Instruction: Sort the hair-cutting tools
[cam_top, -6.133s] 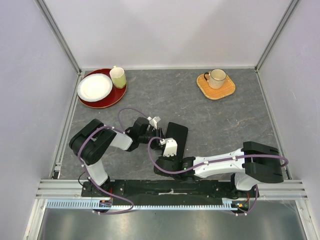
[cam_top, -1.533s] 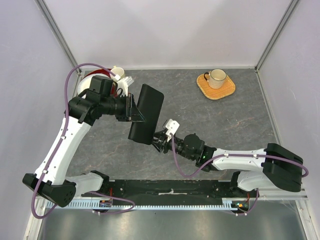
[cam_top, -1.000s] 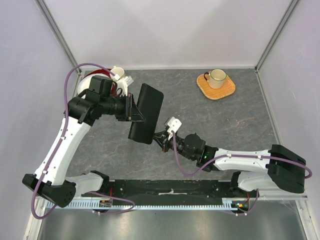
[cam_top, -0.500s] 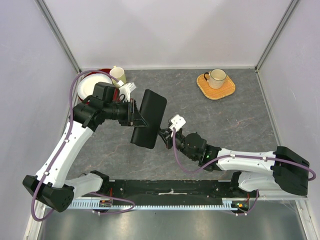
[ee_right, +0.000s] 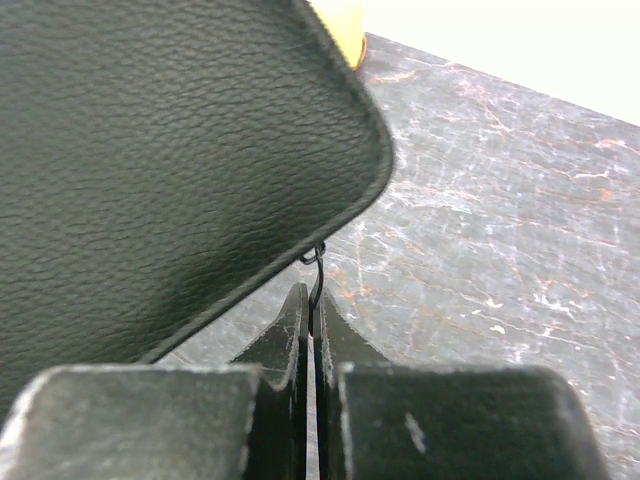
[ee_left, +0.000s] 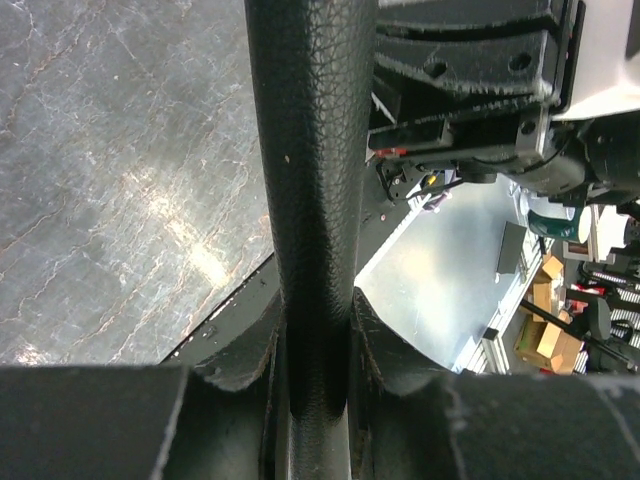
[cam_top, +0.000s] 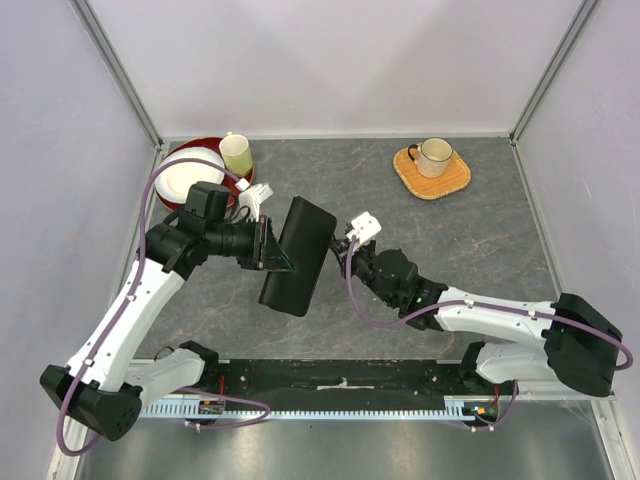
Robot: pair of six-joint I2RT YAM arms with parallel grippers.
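Zip case (cam_top: 297, 257): contents hidden, cropped in both wrist views; occludes one left end effector (cam_top: 272, 243) fingertip from above.

A black case (ee_right: 170, 160) with a grained, leather-like skin is filling the upper left of the frame, its rounded corner reaching toward the middle right. At the bottom centre the right gripper (ee_right: 310, 295) is pointing up at the case's lower edge, its two dark fingers (ee_right: 288, 335) pressing flat together with only a hairline between them. They are pinching a thin black zip pull (ee_right: 314, 262) that is hanging from that edge. A grey marbled table (ee_right: 500, 250) is showing across the right side. A pale yellow thing (ee_right: 347, 30) is peeking out behind the case at the top; what it is cannot be told. A white wall (ee_right: 520, 40) is running along the upper right.
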